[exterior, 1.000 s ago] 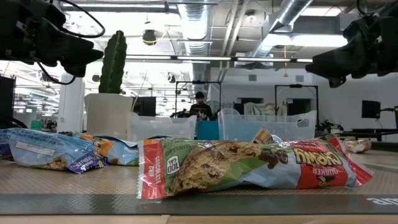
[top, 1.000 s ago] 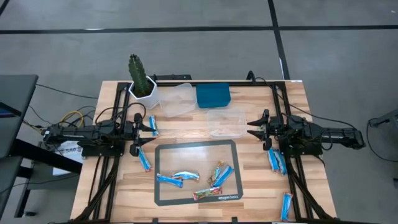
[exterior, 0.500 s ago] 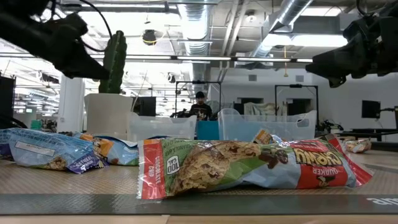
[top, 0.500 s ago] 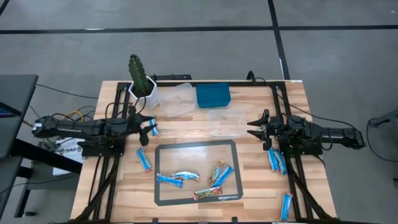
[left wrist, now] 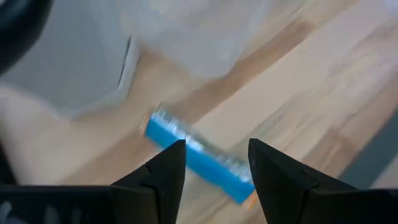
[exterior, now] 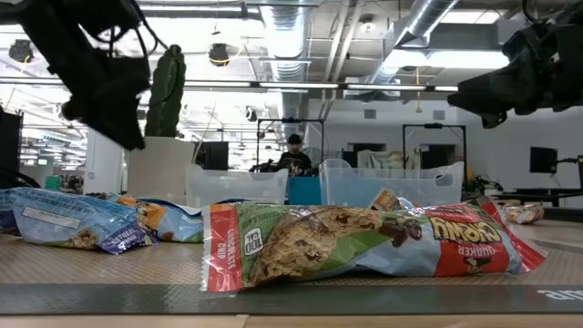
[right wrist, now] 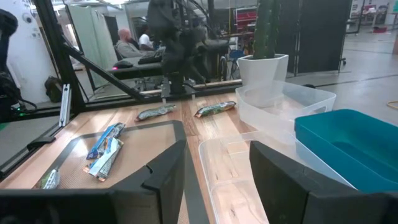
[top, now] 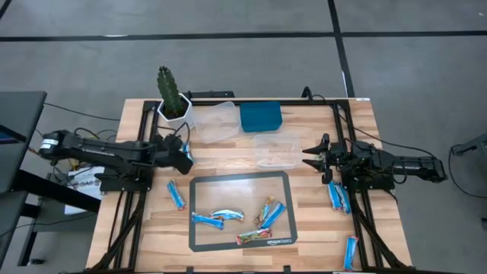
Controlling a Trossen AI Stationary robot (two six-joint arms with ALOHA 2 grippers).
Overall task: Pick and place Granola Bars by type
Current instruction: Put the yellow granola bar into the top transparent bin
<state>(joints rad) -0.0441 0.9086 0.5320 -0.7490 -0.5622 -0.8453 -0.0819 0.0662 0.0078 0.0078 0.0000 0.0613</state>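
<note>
- High view: left gripper (top: 185,157) hangs open and empty over a blue bar (left wrist: 202,159) near the cactus pot (top: 176,111).
- Right gripper (top: 307,157) waits open, empty, beside a clear tub (top: 275,149).

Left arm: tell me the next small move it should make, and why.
Probably lower straight down and close on the blue bar. The left gripper is tipped downward above that bar beside the cactus pot, jaws open with the wrapper showing between them, but not yet gripping it. The right gripper waits by the clear tub.
</note>
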